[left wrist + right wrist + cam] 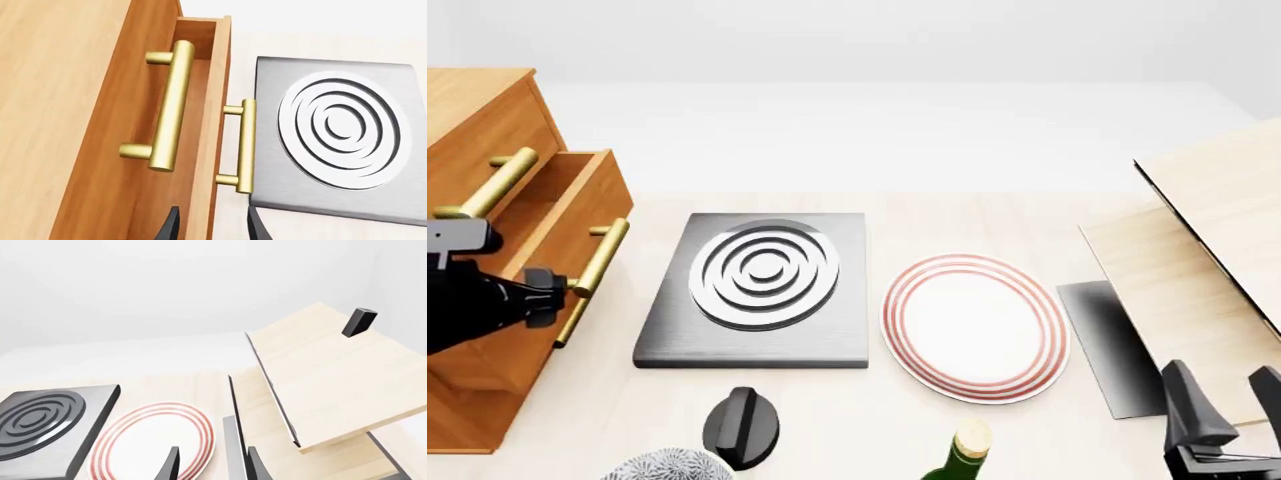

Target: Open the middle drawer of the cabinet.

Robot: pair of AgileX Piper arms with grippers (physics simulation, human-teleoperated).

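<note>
The cabinet (481,130) stands at the table's left edge, tall and orange-brown. Its middle drawer (567,215) is pulled out, so its box interior (200,120) shows behind the front panel. The drawer's brass bar handle (594,280) (245,145) faces the table. The uppermost drawer is shut, and its handle (487,180) (170,105) sits nearer the left wrist camera. My left gripper (550,295) (213,230) is open just short of the middle drawer's front, holding nothing. At the front right, my right gripper (1225,420) (213,470) is open and empty.
A grey slab with white concentric rings (754,290) lies beside the open drawer. A red-ringed plate (974,325) is to its right. Pale slanted boards (1214,230) stand over a grey sheet (1114,345) at the right. A black object (741,425), a bottle top (968,450) and a patterned dome (667,467) line the front edge.
</note>
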